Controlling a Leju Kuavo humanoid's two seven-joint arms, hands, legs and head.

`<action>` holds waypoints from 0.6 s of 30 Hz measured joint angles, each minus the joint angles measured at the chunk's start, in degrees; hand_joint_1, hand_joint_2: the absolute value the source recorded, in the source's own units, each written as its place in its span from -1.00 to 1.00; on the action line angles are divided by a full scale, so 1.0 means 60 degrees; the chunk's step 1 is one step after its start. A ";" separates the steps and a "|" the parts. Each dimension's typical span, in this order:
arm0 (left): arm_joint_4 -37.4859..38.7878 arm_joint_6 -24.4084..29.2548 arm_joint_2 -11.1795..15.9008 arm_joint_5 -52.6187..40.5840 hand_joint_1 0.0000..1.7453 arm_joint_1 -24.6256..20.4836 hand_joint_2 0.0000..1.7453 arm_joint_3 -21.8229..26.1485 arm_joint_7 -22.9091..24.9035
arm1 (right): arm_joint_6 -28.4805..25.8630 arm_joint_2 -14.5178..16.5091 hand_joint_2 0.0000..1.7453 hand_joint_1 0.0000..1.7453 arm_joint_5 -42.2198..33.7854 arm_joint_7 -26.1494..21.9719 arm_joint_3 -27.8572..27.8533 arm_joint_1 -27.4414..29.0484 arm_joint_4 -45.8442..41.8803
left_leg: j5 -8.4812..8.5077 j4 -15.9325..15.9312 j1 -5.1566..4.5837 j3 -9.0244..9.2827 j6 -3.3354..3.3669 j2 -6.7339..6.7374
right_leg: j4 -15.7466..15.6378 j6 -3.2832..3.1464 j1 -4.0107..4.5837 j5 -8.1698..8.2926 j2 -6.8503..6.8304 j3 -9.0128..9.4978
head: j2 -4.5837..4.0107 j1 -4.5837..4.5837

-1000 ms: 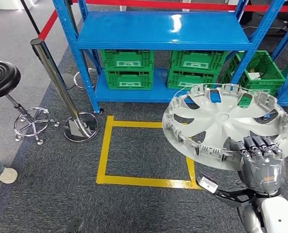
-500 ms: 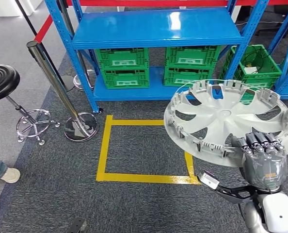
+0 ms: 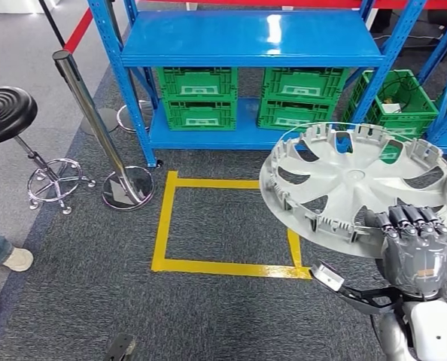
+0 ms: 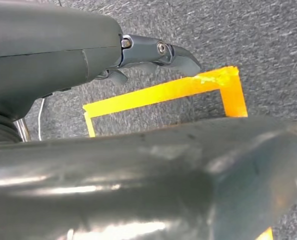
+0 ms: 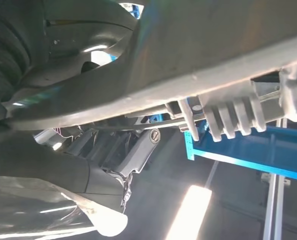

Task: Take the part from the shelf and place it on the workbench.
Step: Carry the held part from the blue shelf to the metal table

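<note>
Carrying is the step in hand: right hand (image 3: pixel 417 252) grips the near rim of the wheel cover (image 3: pixel 360 188), held flat above the carpet, off the blue shelf (image 3: pixel 252 41). Next, I judge, comes turning toward a workbench no view reveals. Left hand (image 4: pixel 154 52): empty, holding nothing. Farther off, yellow floor tape (image 3: pixel 164 218).

blue shelf (image 3: pixel 250 41): green crates (image 3: pixel 199 98) on lower tier; carpet floor (image 3: pixel 85 286): yellow tape square (image 3: pixel 170 226).
</note>
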 joint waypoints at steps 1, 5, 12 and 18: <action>-0.0001 0.0006 0.0003 -0.0013 -1.00 -0.0002 -1.00 0.0000 0.0000 | 0.0000 0.0000 1.00 1.00 0.0000 0.0026 -0.0002 -0.0012 0.0007 | 0.0023 0.0078 0.0007 -0.0098 -0.0052 -0.0005 | -0.0626 0.0025 -0.0006 0.0174 0.0008 0.0389 | 0.0000 0.0009; -0.0004 0.0025 0.0017 -0.0046 -1.00 0.0002 -1.00 0.0000 0.0000 | 0.0000 0.0000 1.00 1.00 0.0000 0.0135 0.0003 -0.0037 0.0042 | 0.0221 0.0237 -0.0030 -0.0329 -0.0283 -0.0031 | -0.1315 -0.0223 0.0020 0.0373 0.0091 0.0679 | 0.0000 0.0005; -0.0004 0.0034 0.0025 -0.0078 -1.00 0.0031 -1.00 -0.0002 0.0000 | 0.0000 -0.0004 1.00 1.00 0.0004 0.0197 -0.0025 -0.0072 0.0120 | -0.1644 0.2726 0.0053 -0.0979 -0.0514 -0.0025 | -0.1299 -0.0645 0.0064 0.0886 0.0020 0.0044 | 0.0000 -0.0093; -0.0017 0.0100 0.0046 -0.0157 -1.00 -0.0018 -1.00 -0.0002 0.0000 | 0.0000 -0.0194 1.00 1.00 0.0004 0.0893 0.0127 -0.0086 0.0229 | -0.0923 0.0486 -0.0164 0.0909 0.0033 -0.0024 | -0.1301 -0.0590 0.0189 0.1263 -0.0011 -0.0347 | 0.0000 -0.0090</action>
